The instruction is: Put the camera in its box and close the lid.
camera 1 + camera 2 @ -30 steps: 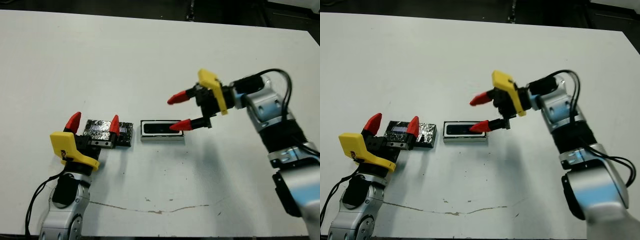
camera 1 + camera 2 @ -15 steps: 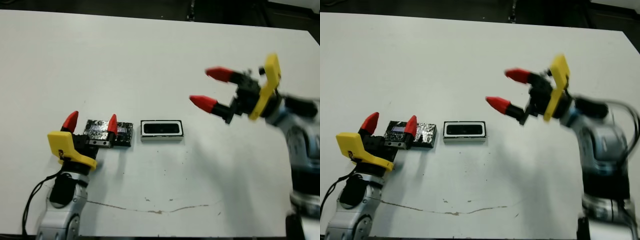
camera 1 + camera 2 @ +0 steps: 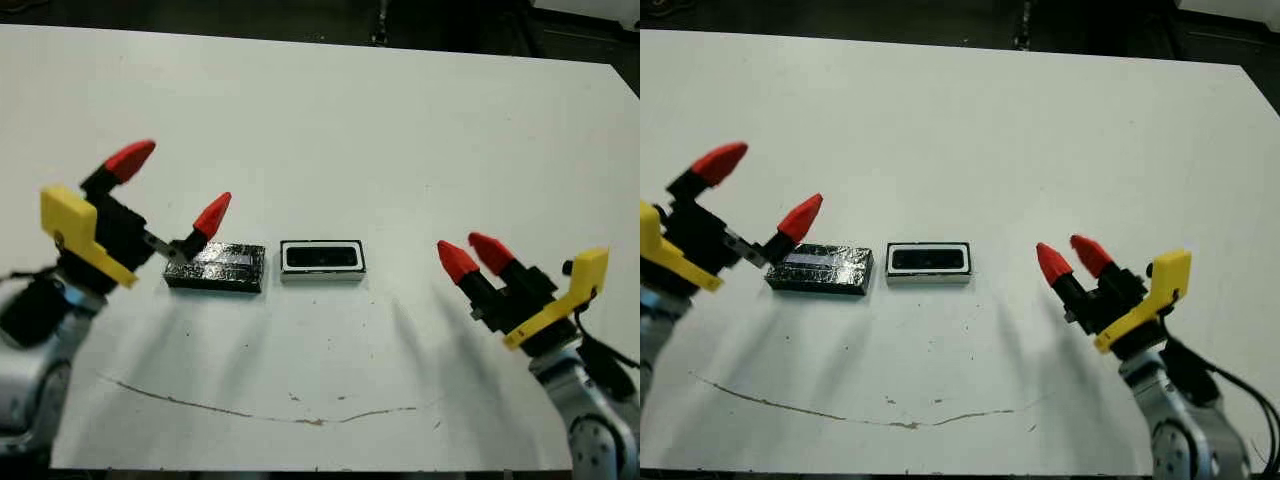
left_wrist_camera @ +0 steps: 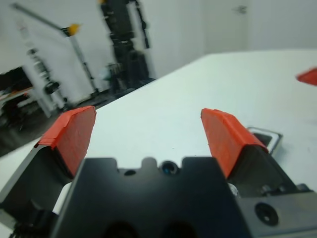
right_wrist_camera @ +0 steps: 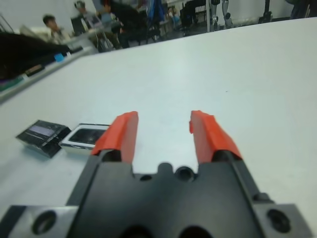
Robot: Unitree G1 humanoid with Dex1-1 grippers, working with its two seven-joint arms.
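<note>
Centrally on the white table (image 3: 330,130), the box (image 3: 322,260) lies open with the black camera (image 3: 322,257) already inside, so only closing remains. Just left of it lies the speckled lid (image 3: 216,267). At left, the left gripper (image 3: 172,187) gapes wide, empty, one fingertip just above the lid. Lower right, the right gripper (image 3: 464,254) is narrowly parted, holding nothing.

Pretty bright, even light from overhead, so the white table (image 3: 320,110) nearly washes out. Soft faint shadows stretch toward the near edge under both arms. The lid (image 3: 216,267) has speckly glare. Wrist views are soft, backgrounds blurred, fingertips (image 4: 225,139) up close fuzzy.
</note>
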